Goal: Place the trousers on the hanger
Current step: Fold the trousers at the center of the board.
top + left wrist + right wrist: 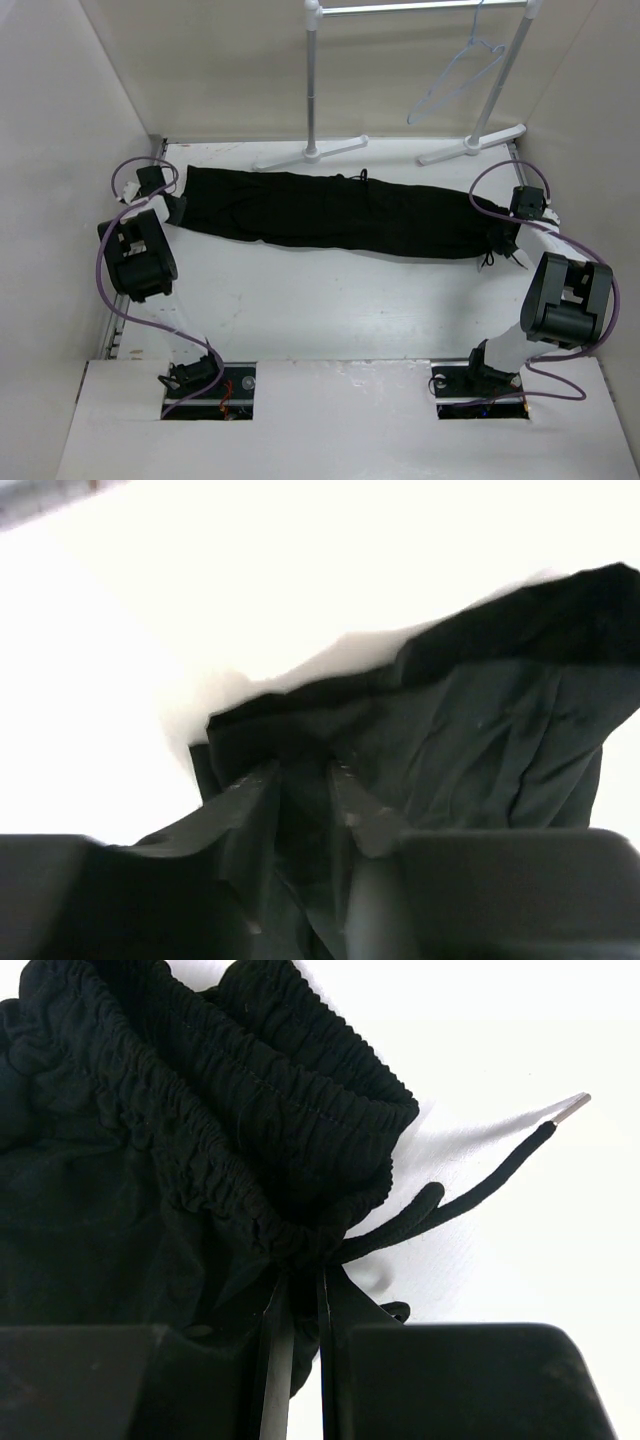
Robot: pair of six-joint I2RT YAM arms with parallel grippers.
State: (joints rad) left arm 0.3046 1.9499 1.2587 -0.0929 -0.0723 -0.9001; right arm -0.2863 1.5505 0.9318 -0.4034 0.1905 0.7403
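Black trousers (330,212) lie stretched across the white table, leg ends at the left, elastic waistband at the right. My left gripper (172,208) is closing on the leg-end fabric; the left wrist view shows a gap still between the fingers (250,800). My right gripper (508,247) is shut on the gathered waistband (250,1110) where the drawstring (480,1185) comes out. The thin lavender-white hanger (455,80) hangs from the rack bar at the back right, away from both grippers.
A white clothes rack stands at the back: two poles (314,80) with feet (310,153) on the table and a top bar (420,6). Walls enclose the table on the left, right and back. Purple cables loop beside both arms.
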